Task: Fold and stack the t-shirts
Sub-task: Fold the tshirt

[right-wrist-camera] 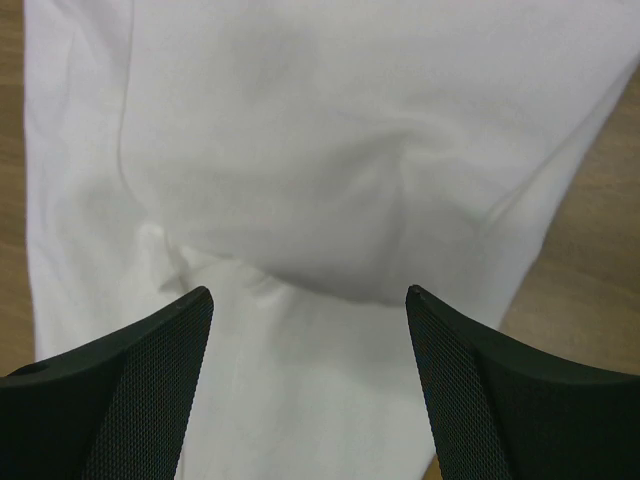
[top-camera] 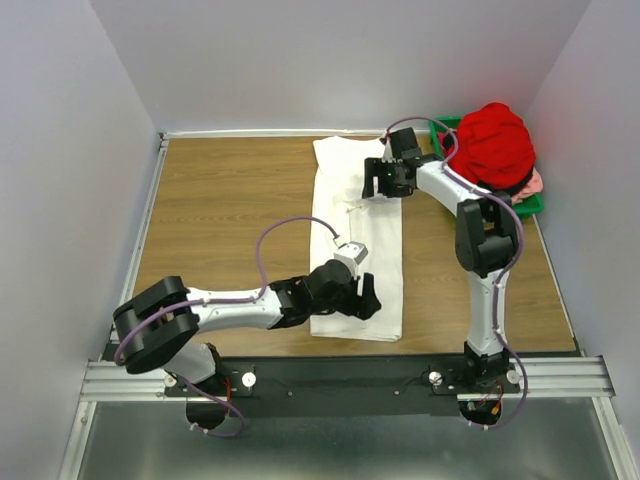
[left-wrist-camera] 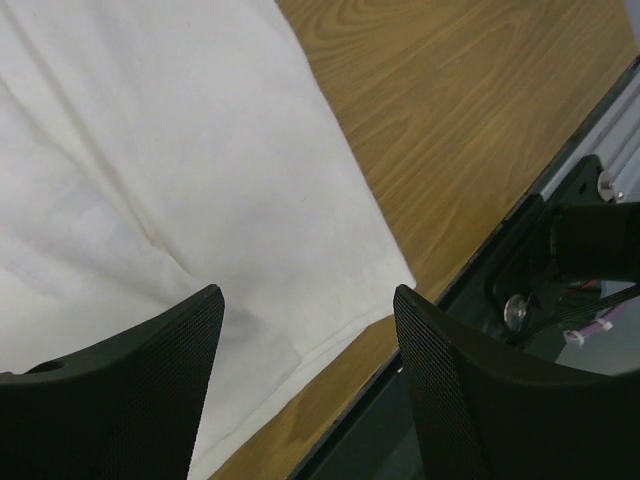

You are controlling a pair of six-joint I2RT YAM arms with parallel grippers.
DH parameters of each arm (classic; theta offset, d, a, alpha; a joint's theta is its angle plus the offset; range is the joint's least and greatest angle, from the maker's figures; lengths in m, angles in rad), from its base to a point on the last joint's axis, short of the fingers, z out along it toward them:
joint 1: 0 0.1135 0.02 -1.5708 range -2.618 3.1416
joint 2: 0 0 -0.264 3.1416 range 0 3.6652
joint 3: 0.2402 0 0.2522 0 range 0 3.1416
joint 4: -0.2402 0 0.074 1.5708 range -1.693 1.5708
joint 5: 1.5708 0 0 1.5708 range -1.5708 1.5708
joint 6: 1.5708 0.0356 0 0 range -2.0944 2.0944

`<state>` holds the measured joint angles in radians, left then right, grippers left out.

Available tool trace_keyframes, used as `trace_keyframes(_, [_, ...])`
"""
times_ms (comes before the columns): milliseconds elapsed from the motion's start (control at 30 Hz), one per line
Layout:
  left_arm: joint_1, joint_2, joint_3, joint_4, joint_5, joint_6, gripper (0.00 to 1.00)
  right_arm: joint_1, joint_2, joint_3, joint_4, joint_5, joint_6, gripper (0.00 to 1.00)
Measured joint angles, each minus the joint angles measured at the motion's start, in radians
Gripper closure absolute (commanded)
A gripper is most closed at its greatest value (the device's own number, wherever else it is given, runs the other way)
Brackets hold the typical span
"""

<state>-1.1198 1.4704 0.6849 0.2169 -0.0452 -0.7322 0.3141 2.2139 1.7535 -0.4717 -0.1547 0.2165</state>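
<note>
A white t-shirt (top-camera: pixel 355 235) lies folded into a long narrow strip down the middle of the wooden table. My left gripper (top-camera: pixel 362 297) is open and empty just above its near right corner (left-wrist-camera: pixel 300 300). My right gripper (top-camera: pixel 381 180) is open and empty over the shirt's far end, above a raised fold (right-wrist-camera: pixel 330 230). A red t-shirt (top-camera: pixel 497 145) is bunched on top of a pink one (top-camera: pixel 535 184) in the green bin at the far right.
The green bin (top-camera: pixel 528 207) stands at the table's far right corner. The table's near edge and a black metal rail (left-wrist-camera: pixel 560 250) lie close beyond the shirt's corner. Bare wood (top-camera: pixel 230 200) lies left of the shirt.
</note>
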Motion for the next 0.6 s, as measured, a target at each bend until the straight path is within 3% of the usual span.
trace_keyframes(233, [0.068, -0.136, -0.037, -0.079, -0.076, -0.014, 0.25, 0.020, -0.338, -0.260, 0.003, 0.017, 0.041, 0.16])
trace_keyframes(600, [0.120, -0.291, -0.130, -0.322, -0.156, -0.071, 0.29, 0.154, -0.765, -0.846, -0.034, 0.073, 0.230, 0.20])
